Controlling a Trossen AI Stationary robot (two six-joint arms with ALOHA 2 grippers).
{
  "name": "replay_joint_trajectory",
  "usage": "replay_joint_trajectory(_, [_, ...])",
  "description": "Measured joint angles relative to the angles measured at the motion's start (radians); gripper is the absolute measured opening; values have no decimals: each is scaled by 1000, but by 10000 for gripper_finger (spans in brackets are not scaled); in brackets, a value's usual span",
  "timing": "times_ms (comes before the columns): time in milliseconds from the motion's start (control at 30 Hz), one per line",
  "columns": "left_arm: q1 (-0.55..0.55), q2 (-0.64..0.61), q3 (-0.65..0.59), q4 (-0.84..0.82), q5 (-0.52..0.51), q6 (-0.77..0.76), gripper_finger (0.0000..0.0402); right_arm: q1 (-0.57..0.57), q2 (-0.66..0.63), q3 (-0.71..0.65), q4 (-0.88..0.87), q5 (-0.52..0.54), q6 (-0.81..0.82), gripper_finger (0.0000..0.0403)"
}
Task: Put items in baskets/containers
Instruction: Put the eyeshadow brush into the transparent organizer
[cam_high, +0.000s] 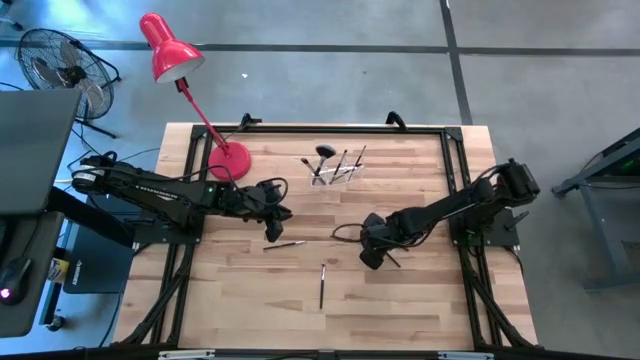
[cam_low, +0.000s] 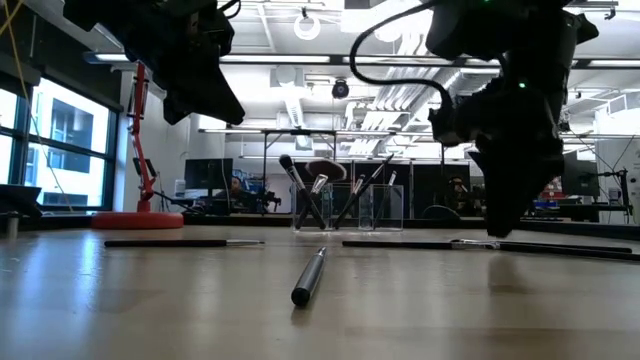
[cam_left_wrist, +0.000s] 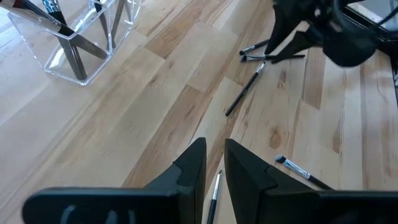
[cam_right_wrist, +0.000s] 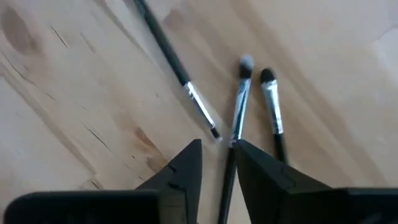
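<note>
Picking up is the step in hand: at centre-right of the high view, the right gripper (cam_right_wrist: 217, 155) hangs low, fingers narrowly parted around a light-tipped brush (cam_right_wrist: 238, 102). It must pinch, then carry to the clear holder (cam_high: 335, 170) at upper centre. The left gripper (cam_left_wrist: 214, 168), narrow too, hangs well above the table.

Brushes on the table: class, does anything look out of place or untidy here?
Yes. Several brushes already stand in the clear holder, but others lie loose on the wood: one near the left gripper, one alone toward the front edge, and a few by the right gripper. Nothing looks damaged.
</note>
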Motion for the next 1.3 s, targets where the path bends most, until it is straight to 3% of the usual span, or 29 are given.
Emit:
replay_joint_trajectory(400, [0, 0, 0, 4, -3, 0, 55, 14, 115, 7, 54, 15, 0, 6])
replay_joint_trajectory(867, [0, 0, 0, 6, -3, -4, 55, 19, 55, -2, 89, 24, 5, 3])
replay_joint_trajectory(1167, [0, 0, 0, 6, -2, -23, 55, 16, -90, -1, 69, 47, 4, 26])
replay_joint_trajectory(1300, [0, 0, 0, 6, -2, -23, 55, 9, -104, 1, 15, 49, 4, 54])
